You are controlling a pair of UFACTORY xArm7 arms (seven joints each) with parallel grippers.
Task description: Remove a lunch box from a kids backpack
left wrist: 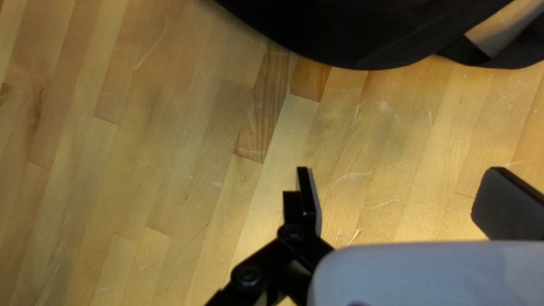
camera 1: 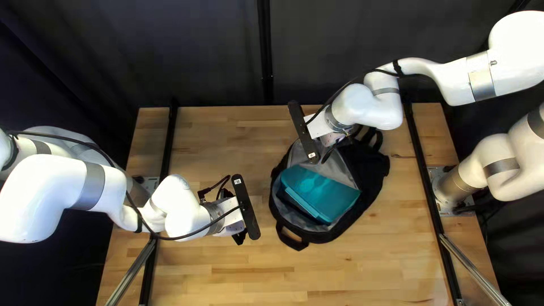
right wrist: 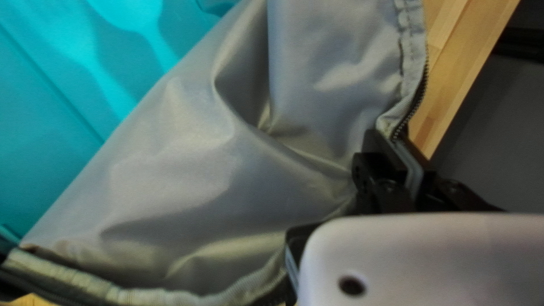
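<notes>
On the wooden table (camera 1: 226,277), right of centre in the top left view, the teal lunch box (camera 1: 330,195) lies in the backpack (camera 1: 374,167), rightward of the wide-spread left gripper (left wrist: 399,175), while the nearer right gripper (right wrist: 391,139) pinches the grey-lined flap (right wrist: 170,170).

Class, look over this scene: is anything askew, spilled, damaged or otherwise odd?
Nothing looks spilled or damaged. The teal lunch box lies askew in the open backpack, slanted across its opening, and the gray-lined flap is creased where the right gripper pinches its zippered edge.
</notes>
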